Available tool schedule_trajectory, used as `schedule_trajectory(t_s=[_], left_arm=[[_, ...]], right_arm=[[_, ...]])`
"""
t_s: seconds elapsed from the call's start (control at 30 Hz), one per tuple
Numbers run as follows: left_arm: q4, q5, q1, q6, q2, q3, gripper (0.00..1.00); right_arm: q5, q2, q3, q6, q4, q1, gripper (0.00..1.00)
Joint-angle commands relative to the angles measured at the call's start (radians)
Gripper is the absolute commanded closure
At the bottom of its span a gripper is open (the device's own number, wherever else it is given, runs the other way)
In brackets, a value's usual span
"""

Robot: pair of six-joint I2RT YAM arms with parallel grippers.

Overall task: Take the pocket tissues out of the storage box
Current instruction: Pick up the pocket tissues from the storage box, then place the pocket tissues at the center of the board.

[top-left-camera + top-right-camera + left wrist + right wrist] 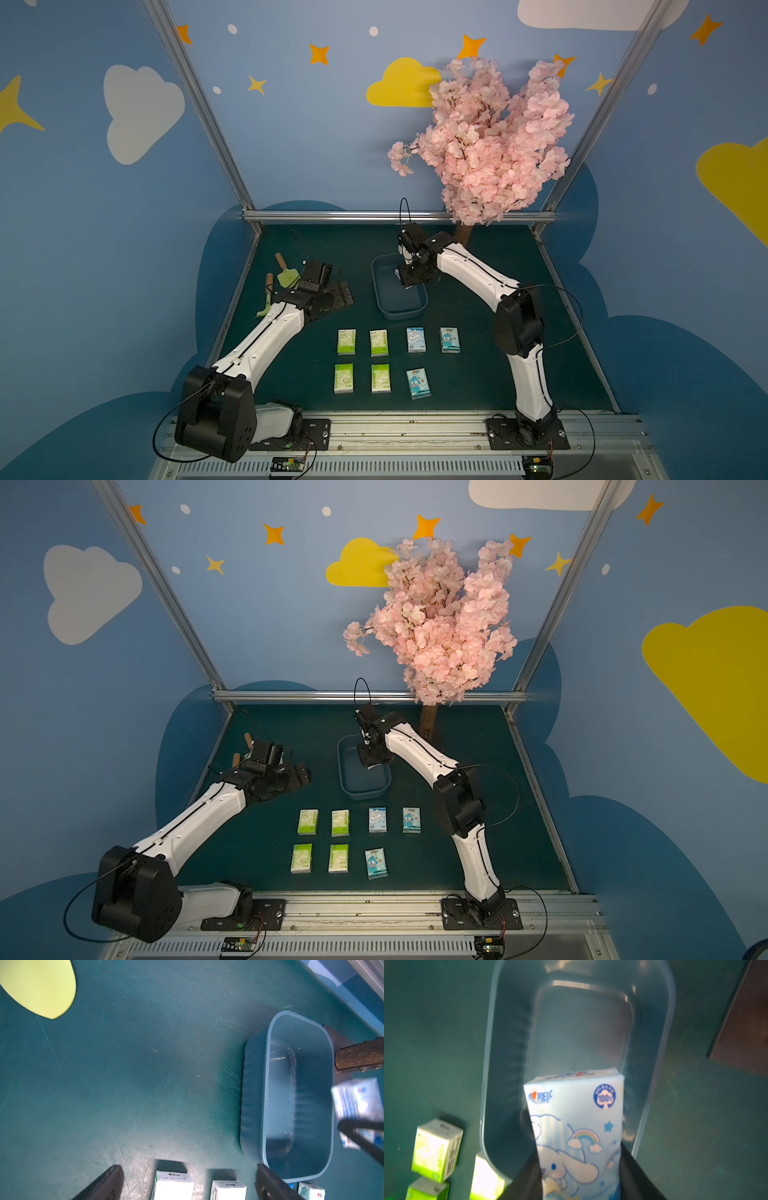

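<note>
The right claw [578, 1147] is pinching a blue packet [575, 1109] of tissues. One black finger presses on each long side of it. The packet has a white cartoon dog with floppy ears, a rainbow and little stars on it. The claw holds it up in the air, over the blue box [398, 312], and I can see the floor of the box under it. The box sits on the green table [478, 374], near the back and about in the middle.

The left claw [188, 1167] is wide open. It hangs over the table to the left of the box, apart from it.

In front of the box the other packets lie flat on the table in two neat rows. The green packets [346, 342] [379, 343] [343, 378] [380, 378] make a square of four on the left. The other blue packets [416, 339] [449, 340] [418, 383] lie on the right, two in the back row and one in the front row.

Some garden tools [287, 276] with wooden handles lie at the back left, behind the left arm. A pink blossom tree [486, 145] stands at the back right, close behind the box.
</note>
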Motion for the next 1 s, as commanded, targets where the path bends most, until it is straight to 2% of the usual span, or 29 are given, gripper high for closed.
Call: schedule_trajectory(t_s=[0.0,0.6,0.97], left_arm=[[0.014,0.016,0.002,0.003,-0.001,0.002,0.0],[0.054,0.016,0.004,0.015,0.034,0.015,0.0],[0.064,0.02,0.004,0.03,0.076,0.041,0.0]], right_arm=[[0.014,-0.108,-0.087,0.053,-0.04,0.025,0.52],[0.069,-0.595,-0.569,0.258,-0.202,0.076,0.52],[0.037,-0.696,-0.766,0.413,-0.228,0.15,0.52]])
